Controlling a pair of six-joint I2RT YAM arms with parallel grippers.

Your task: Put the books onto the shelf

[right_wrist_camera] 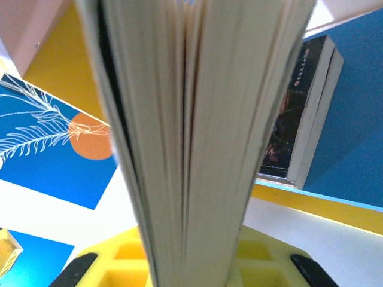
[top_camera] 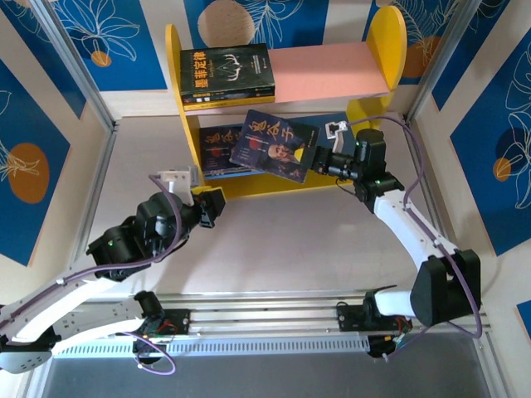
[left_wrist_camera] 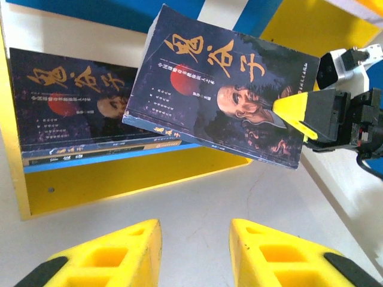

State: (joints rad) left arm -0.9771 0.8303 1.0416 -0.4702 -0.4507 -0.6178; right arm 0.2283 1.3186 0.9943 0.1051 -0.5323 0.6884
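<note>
- Blue-and-cream wall panels with leaf motifs enclosed a white table; the shelf stood at its far edge.
- On the pink board a black-and-yellow book lay flat, close to the left side panel.
- On the blue board below lay a flat stack of dark books; their number could not be counted from these views.
- The right gripper was clamped on the right-hand edge of a dark-blue book. The book hung tilted in front of the lower compartment and overlapped the stack in the overhead view. In the right wrist view its page edges rose from between the yellow fingers.
- The left gripper held nothing, its jaws parted over bare table. It sat near the shelf's front, below and left of the gripped book and apart from it.
</note>
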